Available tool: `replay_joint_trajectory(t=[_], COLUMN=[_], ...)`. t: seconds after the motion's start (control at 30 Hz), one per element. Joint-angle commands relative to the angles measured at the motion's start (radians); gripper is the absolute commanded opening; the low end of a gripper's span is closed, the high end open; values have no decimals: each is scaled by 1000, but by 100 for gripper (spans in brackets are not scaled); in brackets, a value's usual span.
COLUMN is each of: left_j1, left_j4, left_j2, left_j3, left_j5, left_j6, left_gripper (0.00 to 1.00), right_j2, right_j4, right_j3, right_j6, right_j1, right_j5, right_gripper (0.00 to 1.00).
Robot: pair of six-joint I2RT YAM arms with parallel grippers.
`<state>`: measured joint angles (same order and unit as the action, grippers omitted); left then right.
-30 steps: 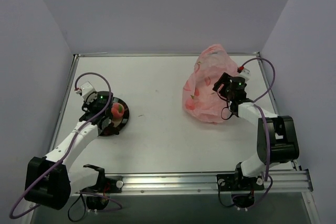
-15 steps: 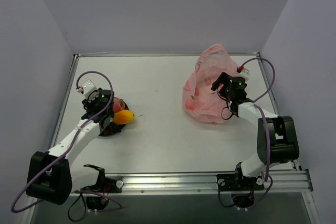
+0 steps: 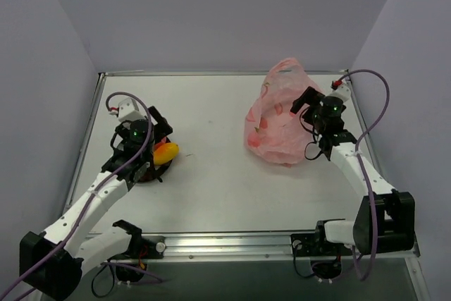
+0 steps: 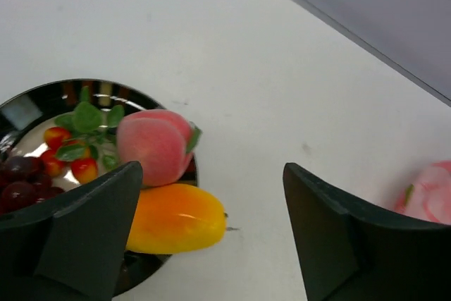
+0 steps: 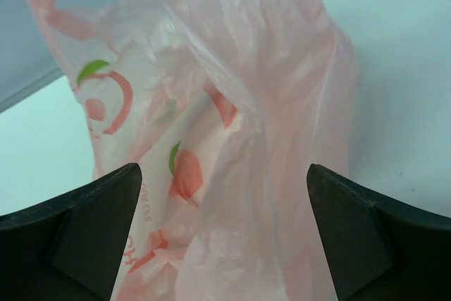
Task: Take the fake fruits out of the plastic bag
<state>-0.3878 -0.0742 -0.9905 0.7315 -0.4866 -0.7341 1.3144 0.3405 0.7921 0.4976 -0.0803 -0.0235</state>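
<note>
On the left, a dark-rimmed plate (image 4: pixel 42 93) holds the fake fruits: a pink peach (image 4: pixel 153 144), a yellow-orange oval fruit (image 4: pixel 176 218) overhanging the rim, a small red-and-green piece (image 4: pixel 77 139) and dark grapes (image 4: pixel 20 177). My left gripper (image 4: pixel 211 174) hangs open well above them, holding nothing. The top view shows that gripper (image 3: pixel 158 128) over the orange fruit (image 3: pixel 166 151). At the back right stands the pink plastic bag (image 3: pixel 276 114), crumpled. My right gripper (image 3: pixel 308 103) is open at its right side. Bag film (image 5: pixel 232 103) fills the gap ahead of the jaws, ungripped. The bag's contents are hidden.
A raised metal rim (image 3: pixel 211 73) borders the white table, with grey walls close behind and to both sides. The right arm's cable (image 3: pixel 377 114) loops near the right edge. White tabletop (image 3: pixel 211 146) lies between plate and bag.
My left gripper opened and left the yellow-orange fruit on the plate beside the peach, then drew back. My right gripper opened wider and shifted up and to the right along the bag.
</note>
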Motion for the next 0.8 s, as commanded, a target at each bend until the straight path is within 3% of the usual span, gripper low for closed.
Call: replay_joint_trajectory(t=[0.0,0.2,0.23,0.37,0.6,0.77], left_j1=[-60,-74,-74,-77,-77,-75], left_j4=[-13,-79,-76,-139,-317,-320], left_j2=[55,137,153,237,449,521], left_j3=[138,223,227,276,267,177], left_j5=[132,340,427,623,500,543], left_j6=[68,137,148,214,384,407], left_gripper=[83,97,98,94,94,94], right_j2=[-112,-274,-324,-469,-745,-814], right_j4=[-95,-135,-138,-210,-285,-285], right_j3=[84,105,105,157,200,159], right_j6=[-10,5,15,-10,-44,-21], right_j1=[-6,-7,-7,-7,-25,-41], right_j5=[-85,-46,-36,-71,-252,-299], right_gripper=[100,100,99,97,100,100])
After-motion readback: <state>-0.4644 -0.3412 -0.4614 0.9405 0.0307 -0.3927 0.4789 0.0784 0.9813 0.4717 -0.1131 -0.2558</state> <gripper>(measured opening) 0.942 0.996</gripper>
